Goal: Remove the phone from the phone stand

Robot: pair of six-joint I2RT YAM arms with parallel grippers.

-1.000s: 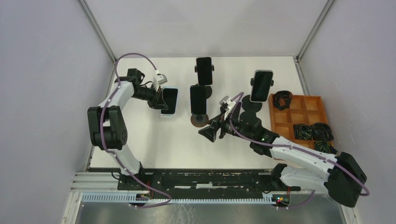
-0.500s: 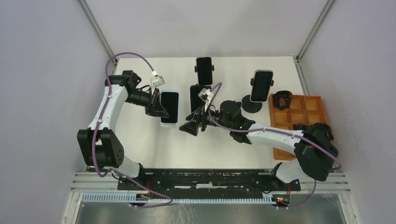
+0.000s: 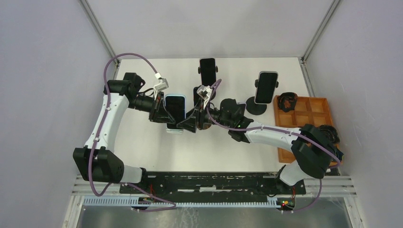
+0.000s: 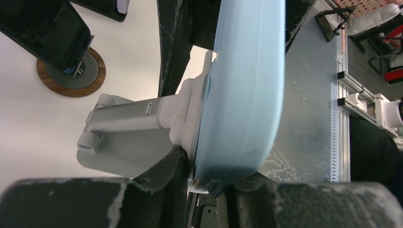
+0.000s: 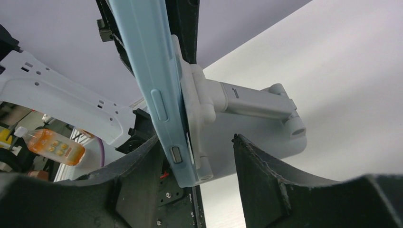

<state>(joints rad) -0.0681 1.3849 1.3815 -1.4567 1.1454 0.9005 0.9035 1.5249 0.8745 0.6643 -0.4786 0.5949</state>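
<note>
**A:** Where is the phone [image 3: 175, 107]?

**B:** It is held upright in a light-blue case, at about 9 o'clock from the middle of the desk [image 3: 157, 142], between the two tools. It is clipped onto the phone stand [image 4: 128, 118], whose white clamp sits against its back.

**A:** And the left tool [image 3: 159, 114]?

**B:** It reaches in from 9 o'clock of the phone and is clamped on the phone's left edge. Its wrist view shows the blue case pinched between both fingers, right beside the clamp's lip.

**A:** The right tool [image 3: 189, 124]?

**B:** It is at 4 o'clock of the phone, with its jaws apart. Its fingers straddle the bottom of the case and the clamp. One finger [image 5: 142, 161] is just beside the phone, and the other stands clear of the stand.

**A:** Is the stand's base on the desk?

**B:** No, it is held up off the desk.

**A:** What else is there?

**B:** A second phone [image 3: 207, 70] stands at 12 o'clock and a third phone [image 3: 266, 87] at 2 o'clock. A wooden tray [image 3: 323, 102] sits at the 3 o'clock edge.
</note>
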